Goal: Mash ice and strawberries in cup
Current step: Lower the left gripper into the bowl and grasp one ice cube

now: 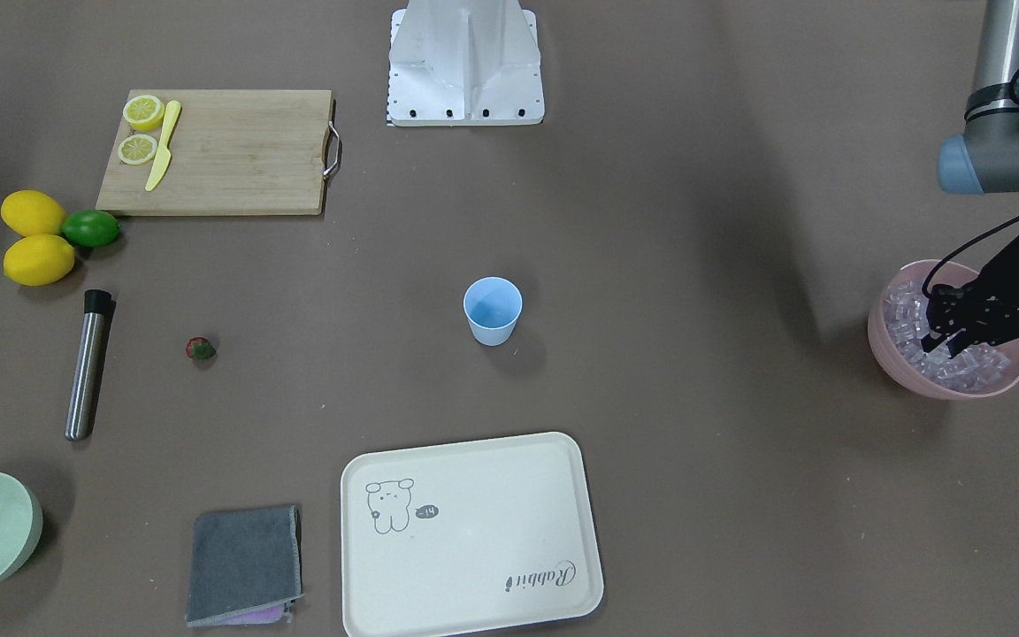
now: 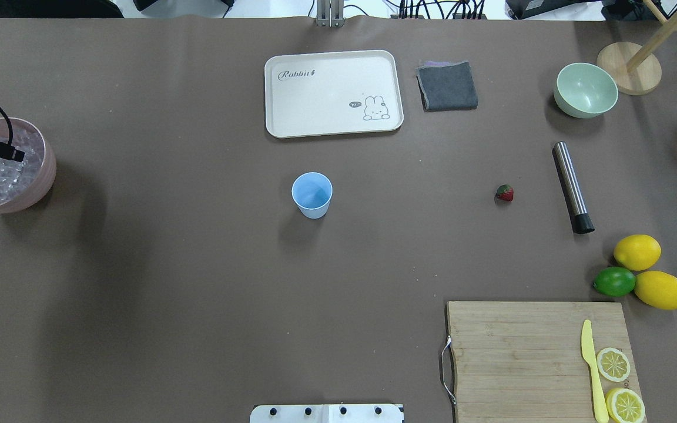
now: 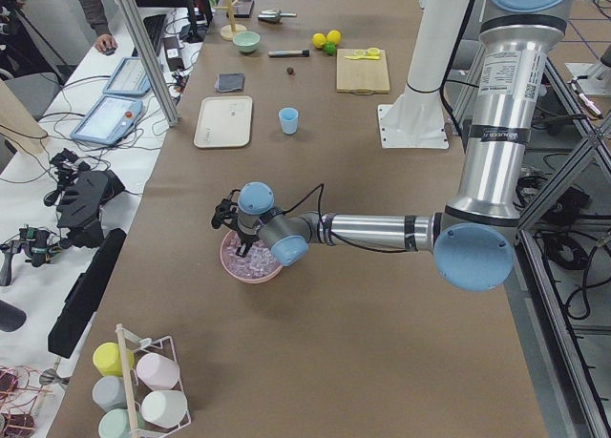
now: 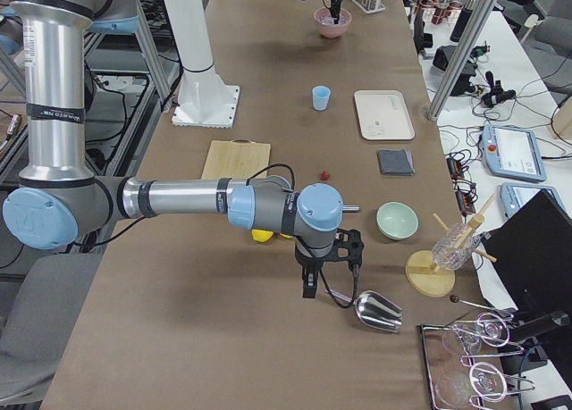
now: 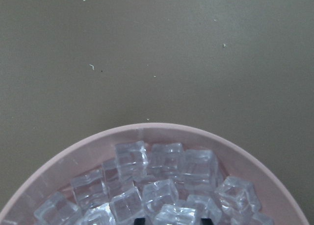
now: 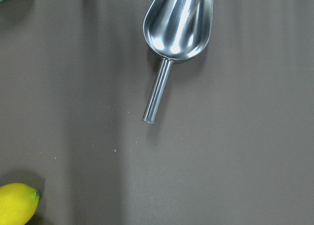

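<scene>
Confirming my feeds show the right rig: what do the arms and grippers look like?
The left arm and right arm are silver tubes with pale-blue joint caps, black bands and printed labels. The left gripper and right gripper are black, with looping black cables.

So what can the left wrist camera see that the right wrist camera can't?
Only the left wrist camera sees the ice cubes piled in the pink bowl. Only the right wrist camera sees the shiny metal scoop lying by itself, plus part of a lemon in the bottom corner. Both see the plain brown table underneath.
</scene>
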